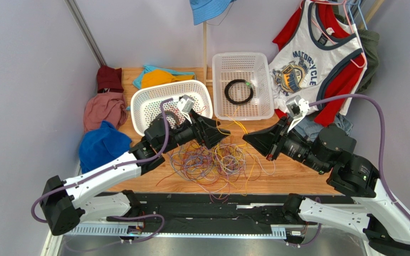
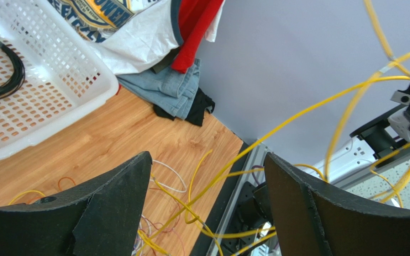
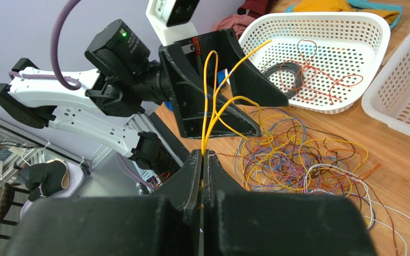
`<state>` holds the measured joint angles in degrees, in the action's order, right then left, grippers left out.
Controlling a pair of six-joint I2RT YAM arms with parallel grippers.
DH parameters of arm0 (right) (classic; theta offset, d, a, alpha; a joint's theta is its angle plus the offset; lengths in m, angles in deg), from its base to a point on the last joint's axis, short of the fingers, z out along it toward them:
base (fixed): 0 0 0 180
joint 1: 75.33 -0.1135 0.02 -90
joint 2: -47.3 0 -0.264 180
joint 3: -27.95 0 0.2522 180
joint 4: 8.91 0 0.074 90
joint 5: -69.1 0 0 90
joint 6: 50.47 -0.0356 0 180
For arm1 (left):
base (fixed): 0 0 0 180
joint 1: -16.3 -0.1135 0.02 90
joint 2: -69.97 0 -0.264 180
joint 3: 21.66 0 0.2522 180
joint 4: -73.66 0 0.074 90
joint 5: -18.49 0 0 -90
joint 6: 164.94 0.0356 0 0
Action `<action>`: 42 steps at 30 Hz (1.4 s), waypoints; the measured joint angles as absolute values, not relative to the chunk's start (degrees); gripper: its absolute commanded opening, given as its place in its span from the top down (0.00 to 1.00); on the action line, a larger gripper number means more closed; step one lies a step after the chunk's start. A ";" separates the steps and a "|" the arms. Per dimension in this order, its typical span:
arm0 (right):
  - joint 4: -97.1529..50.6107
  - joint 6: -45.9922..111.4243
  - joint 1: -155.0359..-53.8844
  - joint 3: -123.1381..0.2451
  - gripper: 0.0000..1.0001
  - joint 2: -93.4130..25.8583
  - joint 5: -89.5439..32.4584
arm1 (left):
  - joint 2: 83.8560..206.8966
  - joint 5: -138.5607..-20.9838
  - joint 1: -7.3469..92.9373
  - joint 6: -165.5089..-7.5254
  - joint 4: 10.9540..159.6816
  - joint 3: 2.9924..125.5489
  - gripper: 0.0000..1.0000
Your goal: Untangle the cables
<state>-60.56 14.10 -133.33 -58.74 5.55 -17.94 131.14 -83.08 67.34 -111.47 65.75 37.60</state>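
The cables (image 1: 212, 162) lie as a messy knot of yellow, purple, red, orange, blue and white wires on the wooden table, between the two grippers. The knot also shows in the right wrist view (image 3: 298, 154). My right gripper (image 3: 203, 156) is shut on yellow cable strands (image 3: 208, 96) that rise from its tips and loop toward the left gripper. In the top view it (image 1: 246, 140) hovers at the knot's right edge. My left gripper (image 1: 224, 136) is open high above the knot. In its own view (image 2: 206, 160) slack yellow strands (image 2: 276, 130) pass between the fingers without being held.
A white basket (image 1: 137, 104) behind the left gripper holds a red wire and a dark coil (image 3: 287, 74). A second white basket (image 1: 218, 85) at the back holds a black coiled ring (image 1: 238, 92). Clothes (image 1: 103, 128) lie at the left; a shirt (image 1: 314, 58) hangs at the right.
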 measured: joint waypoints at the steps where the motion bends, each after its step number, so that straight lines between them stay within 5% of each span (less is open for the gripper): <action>1: -60.59 14.01 -133.33 -58.74 1.00 5.50 -18.07 | 131.99 -83.30 67.36 -111.43 65.29 37.95 0.26; 3: -60.59 13.84 -133.33 -58.74 1.00 5.52 -18.29 | 133.43 -83.59 67.41 -111.41 65.07 38.06 0.38; 4: -60.56 13.82 -133.33 -58.74 1.00 5.59 -18.38 | 134.13 -83.70 67.43 -111.36 65.18 38.06 0.57; 8: -60.67 13.82 -133.33 -58.74 0.96 6.40 -18.33 | 135.11 -83.65 67.56 -110.88 65.84 37.86 1.00; 10: -60.94 13.86 -133.33 -58.69 0.58 7.08 -17.94 | 134.44 -83.30 67.58 -110.31 66.47 37.86 1.00; 12: -61.35 13.75 -133.33 -58.13 0.37 8.17 -17.15 | 132.32 -81.86 67.58 -109.35 69.29 37.90 1.00; 14: -61.96 13.51 -133.33 -57.27 0.32 9.48 -15.82 | 129.24 -80.18 67.58 -108.24 73.20 38.17 1.00; 25: -63.95 13.58 -133.35 -46.32 0.36 17.81 -9.96 | 116.89 -72.81 67.58 -102.97 92.83 53.16 1.00; 42: -48.65 13.71 -133.40 -45.69 0.37 8.74 -17.18 | 119.97 -72.96 67.58 -102.47 98.84 55.98 1.00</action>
